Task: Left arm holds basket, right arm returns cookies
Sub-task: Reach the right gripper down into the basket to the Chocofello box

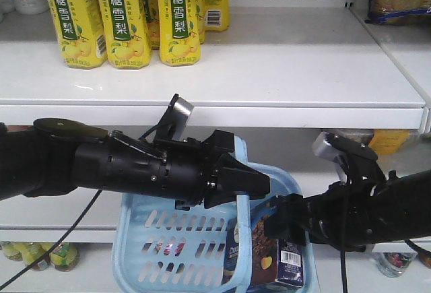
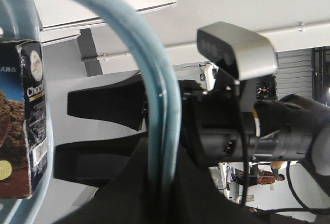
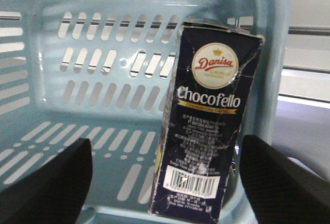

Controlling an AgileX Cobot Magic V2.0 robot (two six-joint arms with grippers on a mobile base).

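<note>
Two black arms fill the foreground in front of a white shelf. On the left arm, the left claw is pressed together on the handle of one light blue basket with slotted sides. One dark navy box of cookies stands upright inside the basket, close to its right wall. Its round logo reads "Danisa", the white lettering below reads "Chocofello", and a barcode sits near the bottom. On the right arm, the right claw is spread wide, one finger on either side of the box, neither touching it. Three yellow cartons stand at the front of the shelf, with more behind, each labelled "冰糖雪梨".
</note>
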